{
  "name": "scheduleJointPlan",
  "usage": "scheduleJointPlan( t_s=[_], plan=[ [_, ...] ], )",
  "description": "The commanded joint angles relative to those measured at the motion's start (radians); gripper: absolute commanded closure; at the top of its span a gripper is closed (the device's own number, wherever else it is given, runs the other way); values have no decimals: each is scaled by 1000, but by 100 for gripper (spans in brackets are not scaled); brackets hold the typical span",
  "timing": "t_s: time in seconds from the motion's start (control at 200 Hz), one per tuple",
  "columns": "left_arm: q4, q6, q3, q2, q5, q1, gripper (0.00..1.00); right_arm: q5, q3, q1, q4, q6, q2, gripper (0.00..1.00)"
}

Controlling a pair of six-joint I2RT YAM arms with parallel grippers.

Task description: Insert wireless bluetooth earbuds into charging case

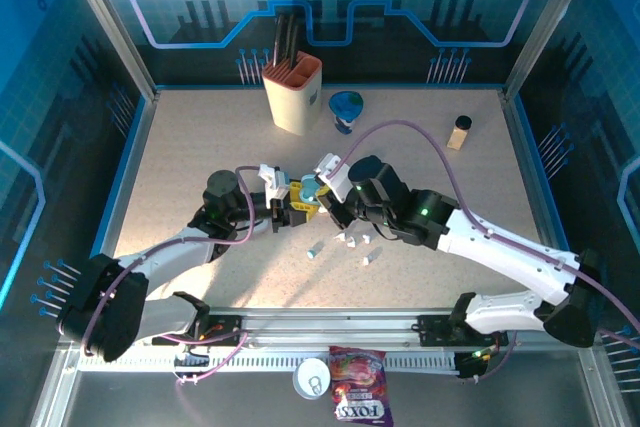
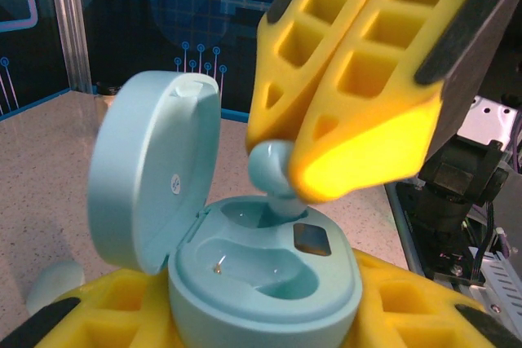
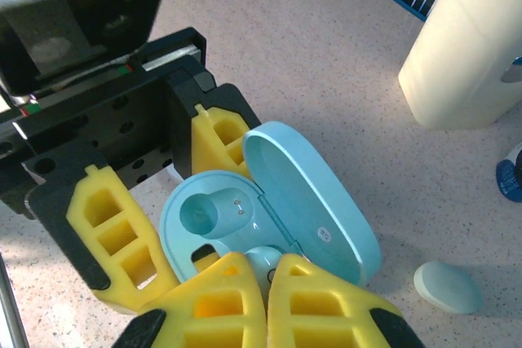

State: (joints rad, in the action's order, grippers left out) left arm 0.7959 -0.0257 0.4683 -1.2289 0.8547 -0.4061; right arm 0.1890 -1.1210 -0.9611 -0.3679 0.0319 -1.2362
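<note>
My left gripper (image 1: pixel 290 207) is shut on the base of an open pale teal charging case (image 2: pixel 265 279), whose lid (image 2: pixel 151 169) stands up toward the back. Both yellow fingers (image 3: pixel 114 234) press against the case's sides. My right gripper (image 3: pixel 265 270) is shut on a teal earbud (image 2: pixel 273 173), whose lower end sits in the case's far slot. The near slot (image 2: pixel 245 262) holds nothing. Several tiny white and teal earbuds (image 1: pixel 345 240) lie loose on the table just in front of the right gripper (image 1: pixel 325 195).
A closed pale pebble-shaped case (image 3: pixel 447 287) lies right of the open one. At the back stand a cream utensil holder (image 1: pixel 293 95), a blue object (image 1: pixel 347 107) and a small bottle (image 1: pixel 461 133). A snack bag (image 1: pixel 360 402) lies beyond the front rail.
</note>
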Motion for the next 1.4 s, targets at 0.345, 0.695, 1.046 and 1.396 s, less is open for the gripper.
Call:
scheduleJointPlan(
  t_s=[0.345, 0.695, 1.046, 1.396],
  plan=[
    [32, 14, 4, 25, -14, -6, 63, 24, -34, -7, 15, 27, -5, 64],
    [143, 92, -15, 6, -75, 21, 62, -47, 136, 58, 180, 161, 225, 42],
    [295, 159, -44, 6, -121, 56, 64, -158, 440, 204, 249, 523, 282, 42],
    [382, 246, -53, 26, -200, 119, 65, -254, 431, 83, 344, 599, -93, 50]
  ],
)
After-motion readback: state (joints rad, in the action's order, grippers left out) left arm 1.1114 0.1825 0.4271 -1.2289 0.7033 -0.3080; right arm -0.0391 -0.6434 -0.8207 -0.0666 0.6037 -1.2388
